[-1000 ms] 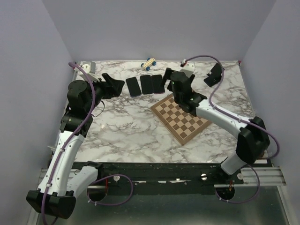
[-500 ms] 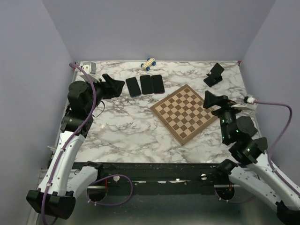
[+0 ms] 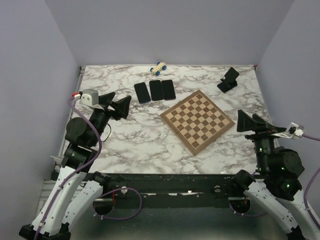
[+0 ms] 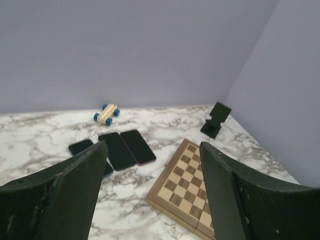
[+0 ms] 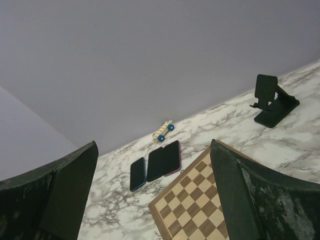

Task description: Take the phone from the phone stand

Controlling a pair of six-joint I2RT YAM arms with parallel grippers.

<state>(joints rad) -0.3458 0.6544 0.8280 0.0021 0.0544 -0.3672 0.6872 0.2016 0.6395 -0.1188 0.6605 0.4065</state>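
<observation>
- The left claw [image 3: 120, 102] hung released and empty, jaws wide apart, by the left edge of the surface [image 3: 135, 140]. It was aimed across it toward the far right corner.
- The right claw [image 3: 245, 122] was also spread wide with nothing in it. It sat by the right edge.
- The phone stand [image 3: 228, 80] stood upright in the far right corner, well apart from both claws. Its tilted plate looked bare, so the phone appeared to be off it already.
- Three phones [image 3: 156, 90] lay flat side by side near the far edge, edges almost touching, just left of the far corner of the chessboard [image 3: 197, 120]. A toy car [image 3: 159, 68] sat behind them at the far edge.
- Risk: which of the three phones had come off the stand could not be told, so a recheck could single out the wrong one.
- Risk: the stand looked light, and a further reach by the right claw could tip it or push it off the corner.
- Risk: a low sweep across the middle could shove the chessboard into the phones, and one nudged phone would likely shift its neighbours.
</observation>
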